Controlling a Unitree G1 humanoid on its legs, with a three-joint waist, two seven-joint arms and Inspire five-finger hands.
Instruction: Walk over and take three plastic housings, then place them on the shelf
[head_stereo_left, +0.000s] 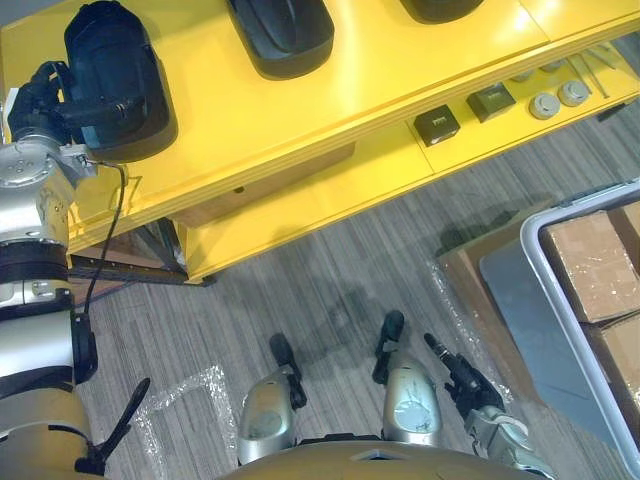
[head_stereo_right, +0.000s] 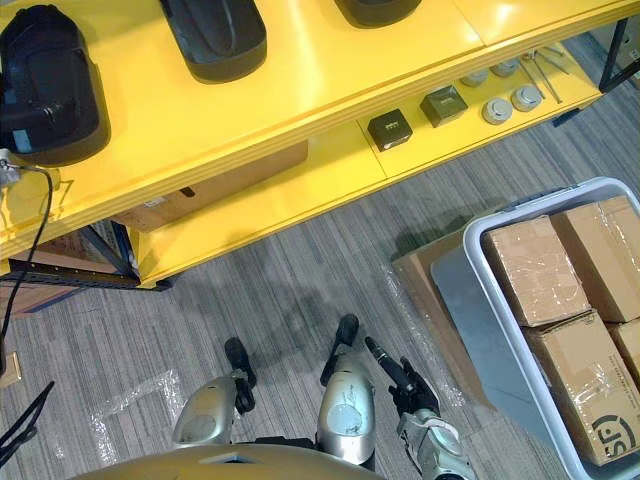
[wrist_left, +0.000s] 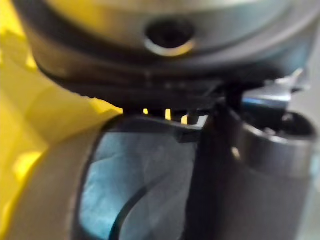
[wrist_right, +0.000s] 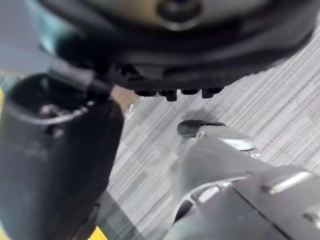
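Three black plastic housings lie on the top board of the yellow shelf (head_stereo_left: 330, 90): one at the left (head_stereo_left: 115, 75), one in the middle (head_stereo_left: 285, 35), and one at the far edge (head_stereo_left: 440, 8). My left hand (head_stereo_left: 42, 92) is raised to the shelf's left end and rests against the side of the left housing. In the left wrist view that housing (wrist_left: 140, 190) sits close by the thumb (wrist_left: 265, 150), and the fingers look straight. My right hand (head_stereo_left: 465, 385) hangs low over the floor with relaxed fingers, holding nothing.
The lower shelf board carries two small black boxes (head_stereo_left: 436, 125) and round grey parts (head_stereo_left: 545, 104). A cardboard box (head_stereo_right: 210, 190) sits under the top board. A grey tote (head_stereo_right: 530, 207) of cardboard boxes stands at the right on the floor.
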